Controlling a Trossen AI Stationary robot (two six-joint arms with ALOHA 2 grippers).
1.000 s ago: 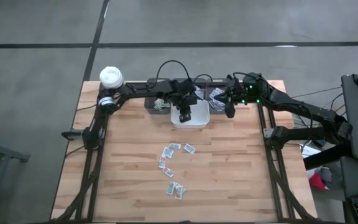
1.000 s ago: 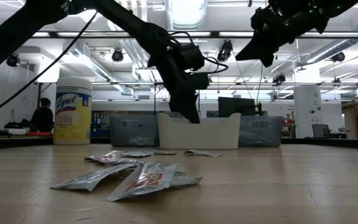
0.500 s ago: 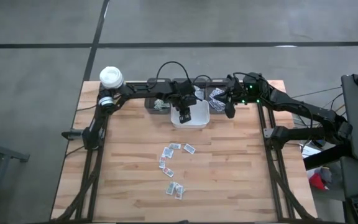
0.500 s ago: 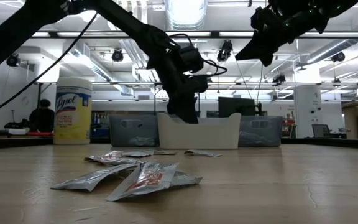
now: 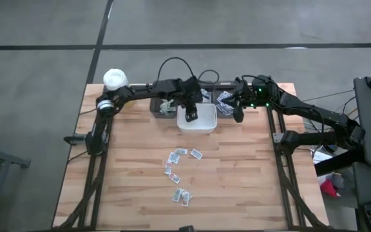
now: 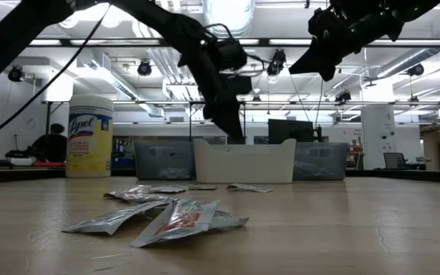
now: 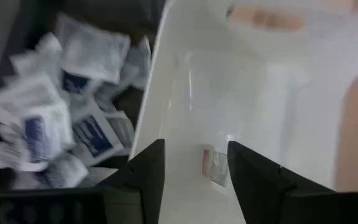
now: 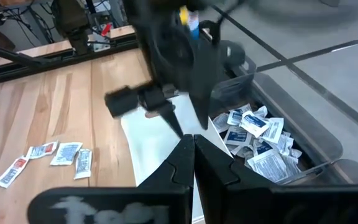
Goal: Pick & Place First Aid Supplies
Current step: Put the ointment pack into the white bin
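Left gripper (image 5: 190, 115) has risen above white bin (image 5: 205, 125).

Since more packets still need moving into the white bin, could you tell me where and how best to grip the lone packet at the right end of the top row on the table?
That packet lies flat on the table, apart from its neighbours. I would come straight down and pinch across its short sides, probably by sliding a finger under one edge.
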